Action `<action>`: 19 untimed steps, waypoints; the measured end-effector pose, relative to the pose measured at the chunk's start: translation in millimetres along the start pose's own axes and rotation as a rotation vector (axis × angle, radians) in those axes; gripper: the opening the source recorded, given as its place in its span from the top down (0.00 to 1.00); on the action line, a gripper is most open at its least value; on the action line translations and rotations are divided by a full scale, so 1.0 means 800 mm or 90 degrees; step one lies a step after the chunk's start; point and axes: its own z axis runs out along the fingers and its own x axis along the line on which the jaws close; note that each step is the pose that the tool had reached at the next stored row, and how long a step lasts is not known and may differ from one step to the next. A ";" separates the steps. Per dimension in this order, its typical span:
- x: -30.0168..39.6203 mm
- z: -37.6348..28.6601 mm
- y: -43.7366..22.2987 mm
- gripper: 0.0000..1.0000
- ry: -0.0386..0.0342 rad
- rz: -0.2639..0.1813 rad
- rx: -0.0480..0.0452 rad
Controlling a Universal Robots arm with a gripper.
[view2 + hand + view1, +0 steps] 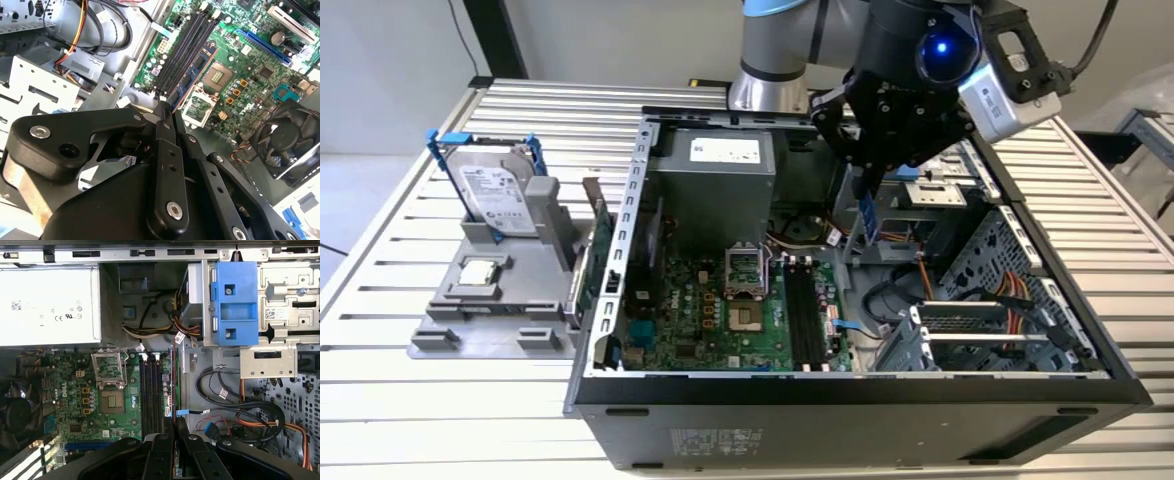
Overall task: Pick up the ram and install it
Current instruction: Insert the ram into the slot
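Observation:
My gripper (865, 165) hangs over the open computer case (627, 190), shut on the ram (865, 220). The ram is a thin, narrow stick pointing down from the fingers towards the motherboard (680, 320). In the second wrist view the gripper (167, 107) pinches one end of the ram (196, 67), which runs alongside the black memory slots (182, 50) and above them. In the first wrist view the ram (175, 380) is edge-on, just beside the memory slots (152, 390), with the gripper (176, 432) closed on its near end. The slots (803, 310) look unfilled.
A hard drive in a blue frame (500, 190) stands on a grey holder (494, 320) at the exterior view's left, with a square processor chip (479, 272) on it. Inside the case are the power supply (720, 165), an open processor socket (744, 290), a drive cage (987, 320) and loose cables (1014, 300).

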 end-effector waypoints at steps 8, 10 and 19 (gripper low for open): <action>0.0002 0.0130 -0.0003 1.00 -0.0002 0.000 0.0028; 0.0003 0.0169 -0.0003 1.00 -0.0002 0.001 0.0029; 0.0006 0.0335 -0.0007 1.00 -0.0004 0.012 0.0032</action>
